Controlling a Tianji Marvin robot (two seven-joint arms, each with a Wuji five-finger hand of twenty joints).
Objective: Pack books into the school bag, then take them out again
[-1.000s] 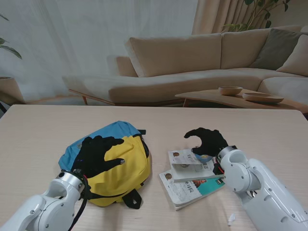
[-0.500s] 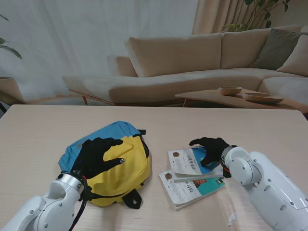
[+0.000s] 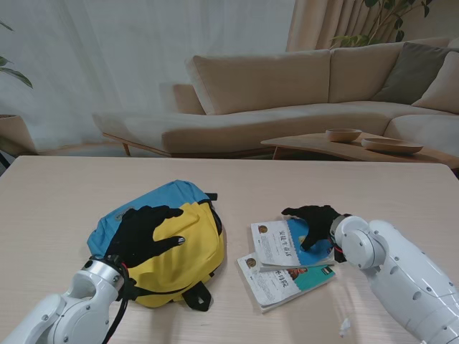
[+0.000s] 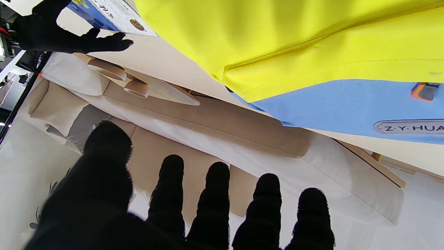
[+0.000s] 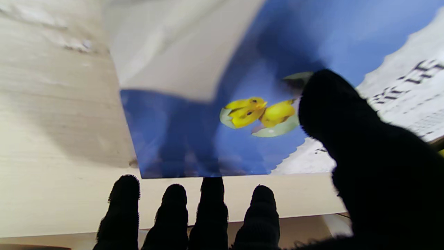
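Note:
The yellow and blue school bag (image 3: 183, 251) (image 4: 312, 41) lies on the table in front of my left arm. My left hand (image 3: 143, 231) (image 4: 194, 211) hovers above its yellow top, fingers spread, holding nothing. Two books are stacked to the right of the bag. The top book (image 3: 274, 244) (image 5: 194, 139) has a white and blue cover with yellow ducklings. The lower book (image 3: 287, 281) shows a teal band. My right hand (image 3: 315, 221) (image 4: 52, 31) is over the top book's far right corner, open. Its thumb (image 5: 347, 132) lies across the cover and its fingers (image 5: 211, 208) reach past the book's edge.
A black bag strap (image 3: 195, 295) sticks out on the side nearest me. A small white scrap (image 3: 344, 327) lies on the table by my right forearm. Beyond the table are a beige sofa (image 3: 287, 79) and a low table with two bowls (image 3: 343, 134) (image 3: 391, 145).
My right hand has come down from a raised, curled pose onto the top book, whose lifted cover now lies flat. The left hand and the bag have stayed put.

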